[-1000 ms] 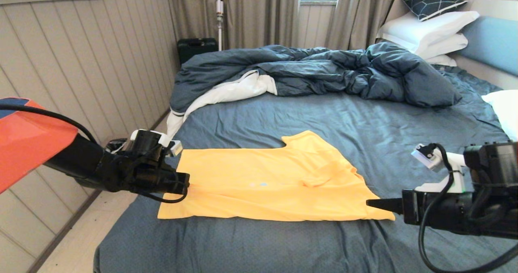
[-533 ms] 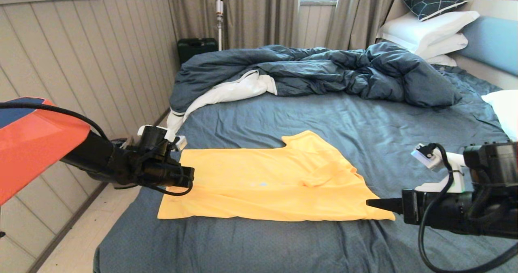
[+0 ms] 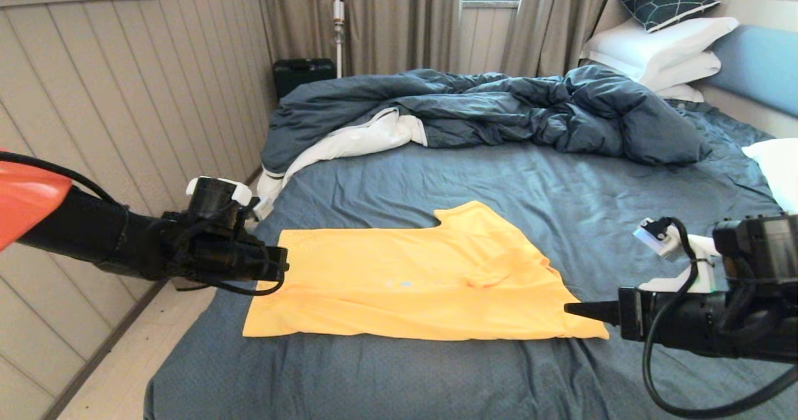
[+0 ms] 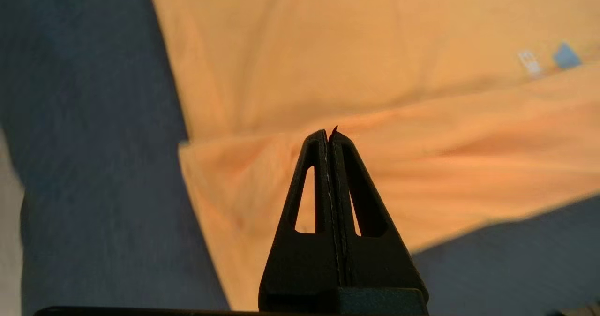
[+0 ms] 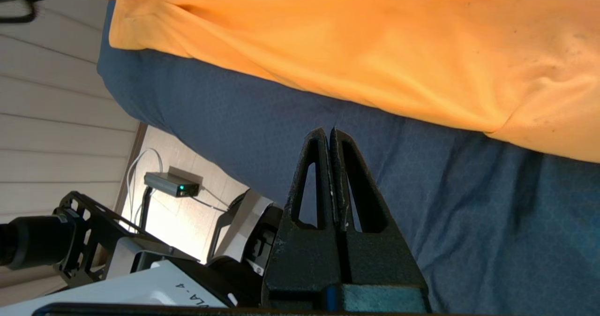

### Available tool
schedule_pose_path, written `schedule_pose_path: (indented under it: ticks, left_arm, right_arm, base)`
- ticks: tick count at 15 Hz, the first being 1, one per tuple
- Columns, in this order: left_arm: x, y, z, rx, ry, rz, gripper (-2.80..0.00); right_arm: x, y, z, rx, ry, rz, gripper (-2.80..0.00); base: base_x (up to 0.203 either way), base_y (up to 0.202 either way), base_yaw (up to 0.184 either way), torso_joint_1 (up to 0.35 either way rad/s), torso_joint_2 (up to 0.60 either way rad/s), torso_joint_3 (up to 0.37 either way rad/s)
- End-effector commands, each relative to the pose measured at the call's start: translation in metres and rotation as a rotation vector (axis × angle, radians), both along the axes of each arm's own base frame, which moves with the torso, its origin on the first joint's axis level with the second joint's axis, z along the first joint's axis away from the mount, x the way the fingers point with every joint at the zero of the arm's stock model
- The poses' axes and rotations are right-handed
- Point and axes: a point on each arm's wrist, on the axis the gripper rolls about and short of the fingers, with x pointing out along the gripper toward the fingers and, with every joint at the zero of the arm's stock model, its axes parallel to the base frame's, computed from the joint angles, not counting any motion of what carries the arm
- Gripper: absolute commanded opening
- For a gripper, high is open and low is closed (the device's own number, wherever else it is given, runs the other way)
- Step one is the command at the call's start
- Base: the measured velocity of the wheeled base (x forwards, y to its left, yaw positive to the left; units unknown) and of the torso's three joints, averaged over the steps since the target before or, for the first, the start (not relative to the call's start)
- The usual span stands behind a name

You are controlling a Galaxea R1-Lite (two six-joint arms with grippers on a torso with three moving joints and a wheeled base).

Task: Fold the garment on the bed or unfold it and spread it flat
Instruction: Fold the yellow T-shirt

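The bright yellow garment (image 3: 424,283) lies flat on the bed (image 3: 530,189), folded along its length, one sleeve toward the duvet. Its small pale blue print (image 3: 405,283) faces up. My left gripper (image 3: 285,270) hovers at the shirt's left end, shut with no cloth between its fingers. The left wrist view shows its tip (image 4: 328,133) over a fold of the garment (image 4: 422,119), print (image 4: 566,56) beyond. My right gripper (image 3: 568,311) is shut, pointing at the shirt's right near corner. In the right wrist view its tip (image 5: 327,132) sits over bare sheet, short of the garment (image 5: 375,48).
A rumpled dark blue duvet (image 3: 486,108) with white lining fills the far half of the bed. White pillows (image 3: 661,46) and the blue headboard (image 3: 757,65) are at the right. The panelled wall and floor (image 3: 124,370) lie past the bed's left edge. A black case (image 3: 303,74) stands by the curtains.
My left gripper first moved right over the shirt's left end, then drew back left and slightly up. The right arm and the garment have not moved.
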Motion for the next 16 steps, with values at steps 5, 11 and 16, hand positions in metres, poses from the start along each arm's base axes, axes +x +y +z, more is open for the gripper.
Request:
schedule_pose_path:
  ticks: [5, 11, 16]
  left_arm:
    - [-0.067, 0.044, 0.013, -0.051, 0.06, 0.142, -2.8]
    - [-0.11, 0.075, 0.008, -0.128, 0.128, 0.219, -2.8]
    - [-0.098, 0.073, -0.017, -0.146, 0.223, 0.19, -2.8]
  right_arm:
    - [0.003, 0.0, 0.0, 0.01, 0.007, -0.005, -2.8]
    - [0.042, -0.016, -0.008, 0.043, 0.084, -0.119, -2.8]
    - [0.063, -0.047, -0.023, -0.079, 0.235, -0.374, -2.8]
  base:
    - [0.0, 0.0, 0.0, 0.0, 0.0, 0.0]
    - [0.0, 0.0, 0.0, 0.0, 0.0, 0.0]
    - [0.0, 0.0, 0.0, 0.0, 0.0, 0.0]
